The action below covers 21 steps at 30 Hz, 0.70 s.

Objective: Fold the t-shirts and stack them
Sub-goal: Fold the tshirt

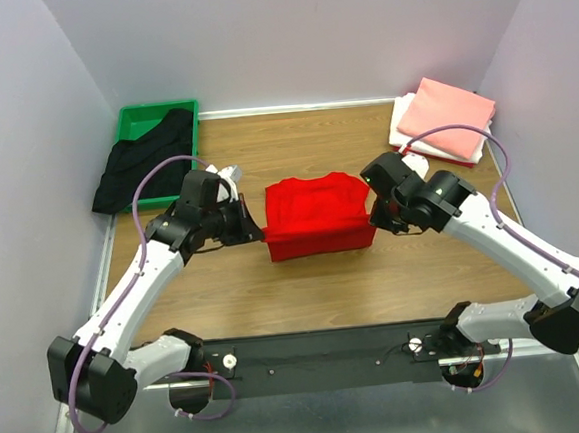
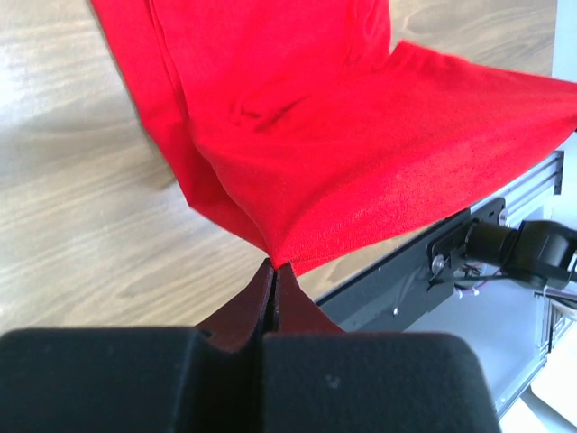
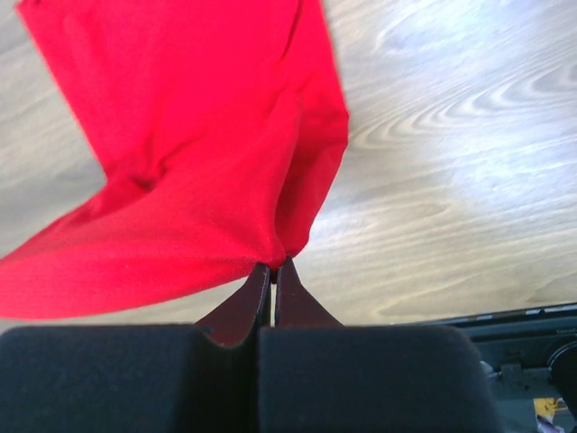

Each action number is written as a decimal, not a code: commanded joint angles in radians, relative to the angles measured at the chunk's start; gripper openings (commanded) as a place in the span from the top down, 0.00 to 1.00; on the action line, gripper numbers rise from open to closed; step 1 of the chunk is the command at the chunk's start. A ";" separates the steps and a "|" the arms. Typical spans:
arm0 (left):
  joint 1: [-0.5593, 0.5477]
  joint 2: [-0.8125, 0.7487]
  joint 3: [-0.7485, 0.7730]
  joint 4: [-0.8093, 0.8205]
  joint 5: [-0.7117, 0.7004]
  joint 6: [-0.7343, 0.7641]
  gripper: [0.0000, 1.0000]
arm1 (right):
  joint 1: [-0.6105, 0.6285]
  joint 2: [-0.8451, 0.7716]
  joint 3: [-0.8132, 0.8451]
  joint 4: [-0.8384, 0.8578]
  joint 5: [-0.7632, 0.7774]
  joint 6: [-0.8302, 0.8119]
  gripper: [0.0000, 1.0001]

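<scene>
Test enclosure, seen from above: a light wood-grain table (image 1: 306, 295) is boxed in by 3 plain pale-lavender walls, the back wall (image 1: 295, 35), the left wall (image 1: 16, 178) and the right wall (image 1: 558, 65). A white strip (image 1: 301, 106) runs along the table's far edge, and a metal rail (image 1: 105, 263) lines its left side. A green tray (image 1: 146, 109) sits in the far left corner. A grey brushed-metal sheet (image 1: 336, 423) lies along the near edge. Soft, even light leaves a pale glare (image 3: 487, 194) on the wood.
</scene>
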<state>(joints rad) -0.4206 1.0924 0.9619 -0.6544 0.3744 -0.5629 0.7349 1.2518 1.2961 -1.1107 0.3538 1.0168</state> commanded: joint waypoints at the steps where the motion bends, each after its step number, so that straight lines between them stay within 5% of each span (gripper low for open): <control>1: 0.005 0.050 0.055 0.030 -0.045 0.011 1.00 | 0.000 0.031 0.031 -0.031 0.191 0.026 1.00; 21: 0.063 0.276 0.136 0.141 -0.023 0.087 1.00 | -0.140 0.253 0.146 0.133 0.237 -0.142 0.99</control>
<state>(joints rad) -0.3843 1.3430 1.0695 -0.5186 0.3740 -0.5201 0.6312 1.4773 1.3918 -0.9936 0.5091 0.9333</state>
